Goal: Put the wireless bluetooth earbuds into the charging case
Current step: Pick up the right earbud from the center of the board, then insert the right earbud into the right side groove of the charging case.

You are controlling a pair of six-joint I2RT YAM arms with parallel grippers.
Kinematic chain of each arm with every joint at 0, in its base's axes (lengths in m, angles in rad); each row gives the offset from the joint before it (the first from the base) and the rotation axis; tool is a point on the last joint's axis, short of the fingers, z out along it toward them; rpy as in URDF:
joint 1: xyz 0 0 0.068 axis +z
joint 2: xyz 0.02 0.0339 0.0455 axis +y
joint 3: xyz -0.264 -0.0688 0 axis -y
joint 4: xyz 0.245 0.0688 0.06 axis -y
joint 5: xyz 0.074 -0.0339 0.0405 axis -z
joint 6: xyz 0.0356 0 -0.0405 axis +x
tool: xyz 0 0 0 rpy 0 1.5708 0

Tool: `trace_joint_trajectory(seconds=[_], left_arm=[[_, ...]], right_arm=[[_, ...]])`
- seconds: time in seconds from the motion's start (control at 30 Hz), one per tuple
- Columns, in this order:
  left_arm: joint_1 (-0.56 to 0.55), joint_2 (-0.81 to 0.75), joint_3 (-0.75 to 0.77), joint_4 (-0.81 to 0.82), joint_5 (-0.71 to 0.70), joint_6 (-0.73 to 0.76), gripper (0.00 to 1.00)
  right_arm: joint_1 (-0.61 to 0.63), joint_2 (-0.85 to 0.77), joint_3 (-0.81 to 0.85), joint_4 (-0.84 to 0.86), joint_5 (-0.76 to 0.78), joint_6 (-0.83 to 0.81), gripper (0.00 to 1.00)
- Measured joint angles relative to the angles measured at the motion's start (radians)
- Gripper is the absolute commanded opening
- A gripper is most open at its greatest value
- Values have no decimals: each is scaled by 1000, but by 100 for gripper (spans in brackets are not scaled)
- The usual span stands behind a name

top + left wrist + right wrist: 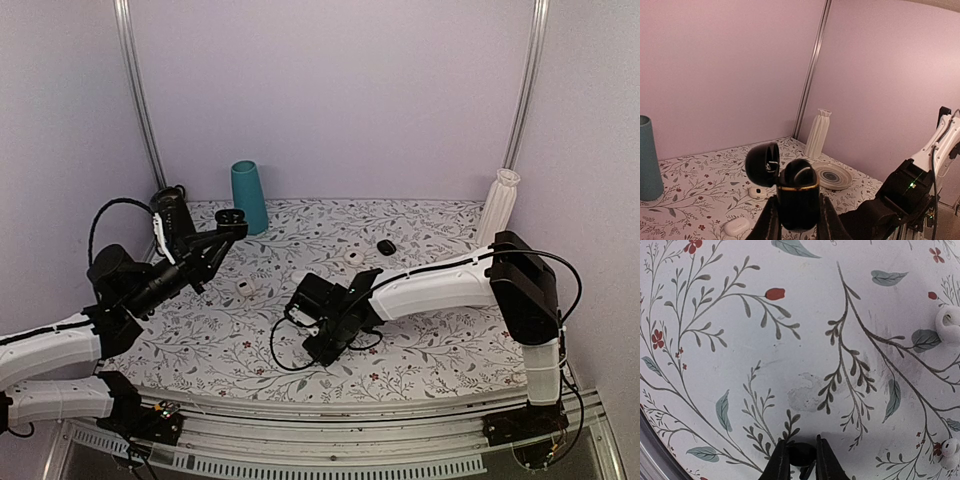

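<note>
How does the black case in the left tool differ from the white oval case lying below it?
The small black rounded charging case is gripped upright in the air by the left tool; the white oval case lies flat on the floral tablecloth. The black case's lid stands open; the white case looks shut. Both are small and rounded.

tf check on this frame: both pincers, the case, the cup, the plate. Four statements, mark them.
1. The left pincer holds the black case with its lid open. True.
2. The right pincer is wide open and empty. False: it is closed on a small black earbud.
3. The teal cup lies on its side. False: it stands upright at the back.
4. A white plate sits near the white vase. True.
</note>
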Motion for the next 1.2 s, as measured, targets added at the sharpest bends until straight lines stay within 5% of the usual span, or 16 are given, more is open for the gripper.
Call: trace_joint_trajectory(seconds=[0.73, 1.2], left_arm=[[0, 185, -10, 124, -8, -76, 0], [-13, 259, -34, 267, 43, -88, 0]], right_arm=[[-23, -169, -137, 162, 153, 146, 5], [-39, -345, -74, 230, 270, 155, 6]])
